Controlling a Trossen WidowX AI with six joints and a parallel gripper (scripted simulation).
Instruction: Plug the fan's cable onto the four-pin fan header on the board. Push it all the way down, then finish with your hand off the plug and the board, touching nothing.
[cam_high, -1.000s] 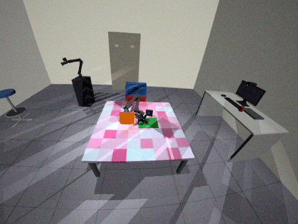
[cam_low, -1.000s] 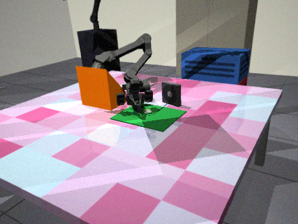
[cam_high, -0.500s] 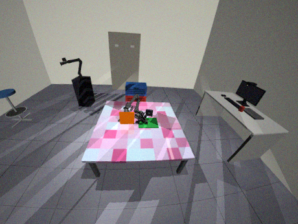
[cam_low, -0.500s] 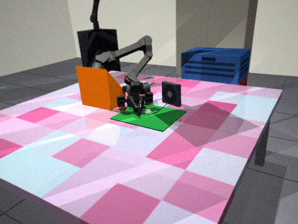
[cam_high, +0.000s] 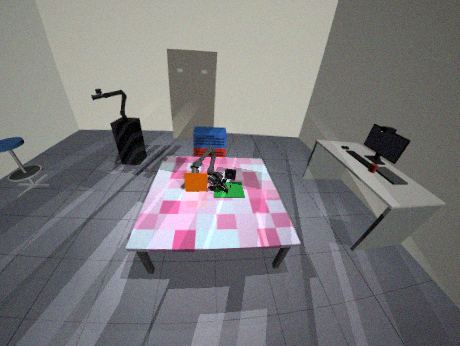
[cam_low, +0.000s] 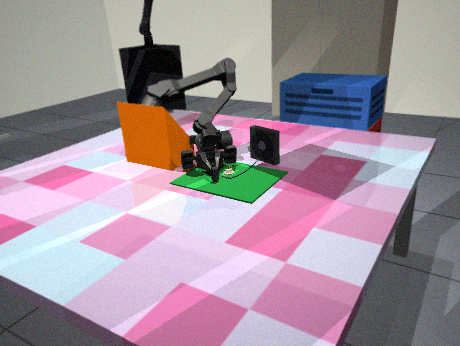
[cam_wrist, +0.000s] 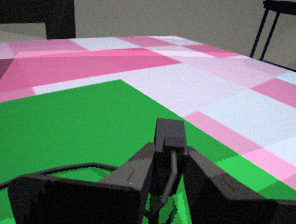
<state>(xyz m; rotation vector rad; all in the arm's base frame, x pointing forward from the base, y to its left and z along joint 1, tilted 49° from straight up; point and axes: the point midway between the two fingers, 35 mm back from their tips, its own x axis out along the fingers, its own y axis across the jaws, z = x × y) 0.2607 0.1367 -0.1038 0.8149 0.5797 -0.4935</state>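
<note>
My gripper (cam_low: 215, 171) (cam_wrist: 170, 148) is shut on the fan cable's plug (cam_wrist: 170, 131), a small dark block gripped at the fingertips in the wrist view. The plug is over the near left part of the green board (cam_low: 255, 189) (cam_high: 238, 193) (cam_wrist: 75, 117), low over its surface; whether it touches anything there I cannot tell. The thin dark cable (cam_low: 246, 173) (cam_wrist: 92, 164) runs from the plug across the board to the black square fan (cam_low: 265, 145) (cam_high: 230, 174), which stands upright behind it. The four-pin header cannot be made out in any view.
A small pale part (cam_low: 228, 171) sits on the board just right of the fingers. A tall orange block (cam_low: 145, 137) (cam_high: 195, 182) stands left of the arm and board. A blue crate (cam_low: 325, 102) (cam_high: 210, 137) is beyond the table's back edge.
</note>
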